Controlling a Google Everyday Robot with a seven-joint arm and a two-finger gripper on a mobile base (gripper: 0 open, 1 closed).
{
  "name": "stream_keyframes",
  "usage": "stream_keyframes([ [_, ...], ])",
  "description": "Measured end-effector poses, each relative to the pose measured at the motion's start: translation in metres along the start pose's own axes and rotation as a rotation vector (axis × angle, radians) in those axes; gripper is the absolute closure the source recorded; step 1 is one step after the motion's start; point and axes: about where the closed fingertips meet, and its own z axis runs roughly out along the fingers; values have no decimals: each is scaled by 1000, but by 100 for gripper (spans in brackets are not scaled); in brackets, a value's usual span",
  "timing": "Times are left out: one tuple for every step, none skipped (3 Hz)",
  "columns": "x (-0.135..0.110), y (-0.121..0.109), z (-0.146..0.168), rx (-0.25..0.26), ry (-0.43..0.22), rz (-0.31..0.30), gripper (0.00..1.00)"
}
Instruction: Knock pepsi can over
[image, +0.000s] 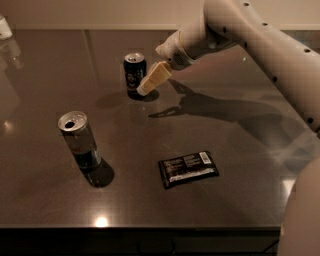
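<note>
The pepsi can (134, 74) is a short dark blue can with a silver top and a round pale logo. It stands upright at the back middle of the dark table (150, 130). My gripper (151, 80) reaches down from the upper right on a white arm. Its pale fingertips are right beside the can's right side, at or almost at contact near its lower half. I hold nothing.
A taller slim silver can (79, 140) stands upright at the front left. A black snack bar wrapper (188, 168) lies flat at the front middle. A pale object (4, 27) sits at the far left back corner. The table's front edge runs along the bottom.
</note>
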Motion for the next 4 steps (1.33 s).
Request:
stream_keyframes([
  [-7, -1, 10, -17, -31, 28, 0],
  [-16, 0, 18, -34, -52, 37, 0],
  [-23, 2, 25, -55, -65, 38, 0],
  [-24, 3, 31, -72, -66, 39, 16],
])
